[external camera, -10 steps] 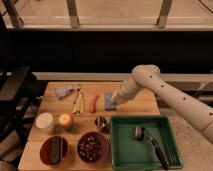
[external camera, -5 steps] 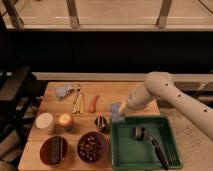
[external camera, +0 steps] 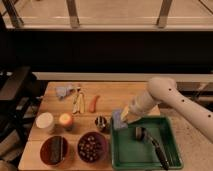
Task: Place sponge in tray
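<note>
The small blue-grey rectangular sponge (external camera: 118, 119), clamped between the closed fingers of the gripper (external camera: 122, 118), has been carried from the table's middle to the far-left rim of the large green plastic tray (external camera: 170, 131), release pending.

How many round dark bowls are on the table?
2: one bowl at the front left corner, the other bowl right beside it, left of the tray. The gripper holds the sponge over the tray's corner.
</note>
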`<state>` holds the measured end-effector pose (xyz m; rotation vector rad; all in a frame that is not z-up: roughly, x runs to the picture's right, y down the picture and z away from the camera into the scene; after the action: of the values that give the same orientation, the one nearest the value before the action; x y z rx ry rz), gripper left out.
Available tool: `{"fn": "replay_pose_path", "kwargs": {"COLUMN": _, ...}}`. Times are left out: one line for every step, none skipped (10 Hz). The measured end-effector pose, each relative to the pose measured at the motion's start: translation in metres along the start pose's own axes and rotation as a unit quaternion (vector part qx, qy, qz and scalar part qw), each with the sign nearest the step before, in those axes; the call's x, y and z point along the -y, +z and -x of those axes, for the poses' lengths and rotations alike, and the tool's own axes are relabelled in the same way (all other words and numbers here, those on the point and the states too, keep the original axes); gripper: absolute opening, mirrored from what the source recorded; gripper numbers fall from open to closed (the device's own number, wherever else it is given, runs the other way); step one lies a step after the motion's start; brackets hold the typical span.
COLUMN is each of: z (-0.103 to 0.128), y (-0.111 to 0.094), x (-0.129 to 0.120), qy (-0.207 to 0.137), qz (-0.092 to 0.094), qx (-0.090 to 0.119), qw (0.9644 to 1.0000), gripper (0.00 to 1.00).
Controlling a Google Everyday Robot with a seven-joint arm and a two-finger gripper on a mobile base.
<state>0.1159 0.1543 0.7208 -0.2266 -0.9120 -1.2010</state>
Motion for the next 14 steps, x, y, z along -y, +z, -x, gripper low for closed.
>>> {"fn": "replay_pose_path", "kwargs": {"z": 0.000, "y": 0.000, "x": 0.001, "qy": -0.001, "qz": 0.000, "qx": 0.001, "qw": 1.0000, "gripper": 0.00}}
{"fn": "replay_pose_path", "kwargs": {"z": -0.001, "y": 0.001, "x": 0.002, "qy": -0.002, "qz": 0.000, "qx": 0.001, "qw": 1.0000, "gripper": 0.00}}
{"fn": "replay_pose_path", "kwargs": {"z": -0.001, "y": 0.002, "x": 0.002, "qy": -0.005, "qz": 0.001, "qx": 0.004, "qw": 1.0000, "gripper": 0.00}}
{"fn": "replay_pose_path", "kwargs": {"z": 0.001, "y": 0.005, "x": -0.001, "qy": -0.007, "qz": 0.002, "qx": 0.009, "qw": 0.9999, "gripper": 0.00}}
{"fn": "replay_pose_path", "kwargs": {"z": 0.006, "y": 0.007, "x": -0.008, "qy": 0.004, "qz": 0.002, "qx": 0.008, "qw": 1.0000, "gripper": 0.00}}
{"fn": "replay_pose_path", "kwargs": {"z": 0.011, "y": 0.009, "x": -0.016, "qy": 0.018, "qz": 0.001, "qx": 0.008, "qw": 0.9998, "gripper": 0.03}}
{"fn": "replay_pose_path", "kwargs": {"z": 0.015, "y": 0.010, "x": -0.024, "qy": 0.029, "qz": -0.001, "qx": 0.006, "qw": 0.9996, "gripper": 0.11}}
{"fn": "replay_pose_path", "kwargs": {"z": 0.020, "y": 0.013, "x": -0.027, "qy": 0.036, "qz": -0.003, "qx": 0.006, "qw": 0.9993, "gripper": 0.23}}
{"fn": "replay_pose_path", "kwargs": {"z": 0.022, "y": 0.014, "x": -0.030, "qy": 0.040, "qz": -0.004, "qx": 0.006, "qw": 0.9992, "gripper": 0.31}}
{"fn": "replay_pose_path", "kwargs": {"z": 0.025, "y": 0.017, "x": -0.037, "qy": 0.049, "qz": -0.007, "qx": 0.006, "qw": 0.9988, "gripper": 0.42}}
{"fn": "replay_pose_path", "kwargs": {"z": 0.028, "y": 0.022, "x": -0.043, "qy": 0.056, "qz": -0.012, "qx": 0.009, "qw": 0.9983, "gripper": 0.54}}
{"fn": "replay_pose_path", "kwargs": {"z": 0.030, "y": 0.028, "x": -0.047, "qy": 0.063, "qz": -0.018, "qx": 0.014, "qw": 0.9978, "gripper": 0.63}}
{"fn": "replay_pose_path", "kwargs": {"z": 0.032, "y": 0.033, "x": -0.051, "qy": 0.068, "qz": -0.024, "qx": 0.018, "qw": 0.9972, "gripper": 0.69}}
{"fn": "replay_pose_path", "kwargs": {"z": 0.034, "y": 0.040, "x": -0.056, "qy": 0.074, "qz": -0.033, "qx": 0.023, "qw": 0.9964, "gripper": 0.71}}
